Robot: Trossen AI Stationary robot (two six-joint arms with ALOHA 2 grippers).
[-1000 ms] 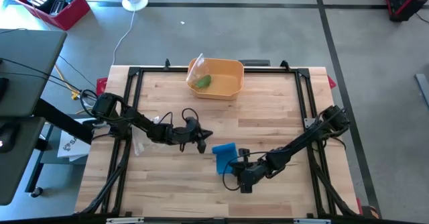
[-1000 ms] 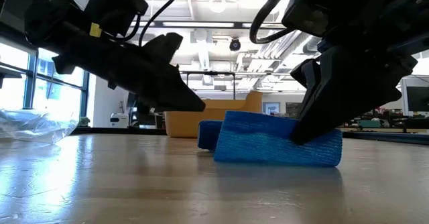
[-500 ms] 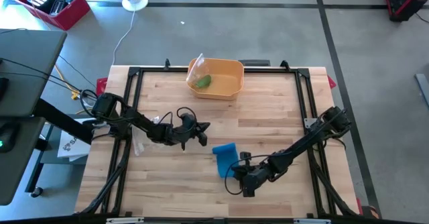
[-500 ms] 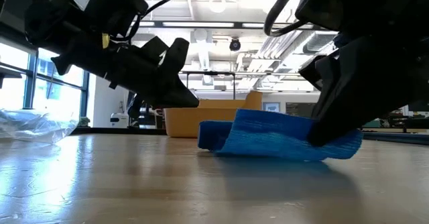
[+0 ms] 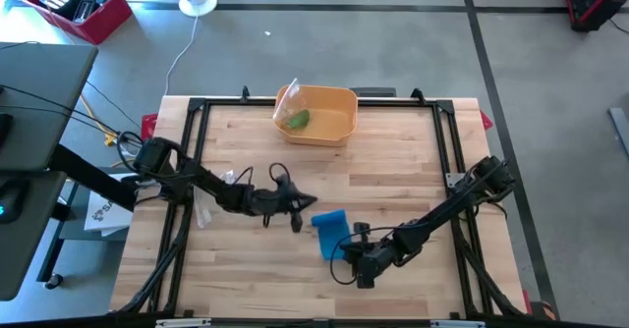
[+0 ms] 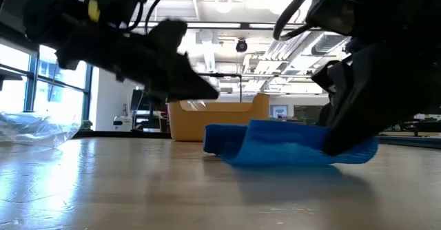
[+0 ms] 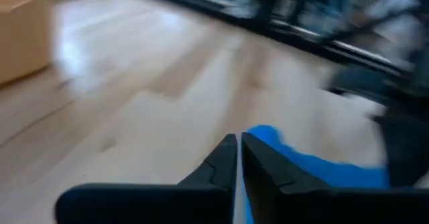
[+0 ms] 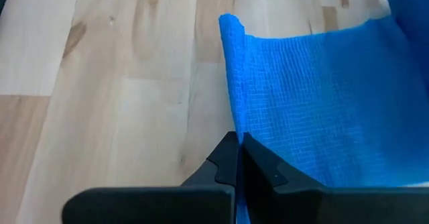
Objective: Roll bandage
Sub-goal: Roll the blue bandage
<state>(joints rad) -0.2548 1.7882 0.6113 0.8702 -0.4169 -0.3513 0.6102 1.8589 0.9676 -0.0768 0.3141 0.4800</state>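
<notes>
The blue bandage [image 5: 330, 228] lies as a loosely humped strip on the wooden table, and its far end [image 6: 215, 135] curls over. My right gripper [image 5: 344, 252] is at its near end, shut on it. My left gripper [image 5: 303, 210] hovers just left of and above the bandage's far end. Its fingertips [image 7: 238, 143] are together, short of the blue cloth [image 7: 315, 170]. In the low view it hangs above the curled end and touches nothing [image 6: 212, 92]. My right gripper pinches the bandage between its two shut fingers at the near end, right by one long edge [image 8: 231, 127]. It comes slanting down from the far right. The held end is raised a little off the wood [image 6: 344, 147], and the rest lies slack on the table.
A yellow-orange bin [image 5: 319, 112] with a green item [image 5: 297, 120] stands at the far middle. A clear plastic bag [image 6: 34, 127] lies at the table's left edge. A black frame [image 5: 447, 141] runs around the tabletop, with bare wood between.
My left gripper has swung a little toward the far edge, rolled about its wrist, then come back toward the bandage's far end, slightly higher. The bandage's tall hump has sunk; the strip now lies lower and longer toward the held end, while its curled far end has stayed put.
</notes>
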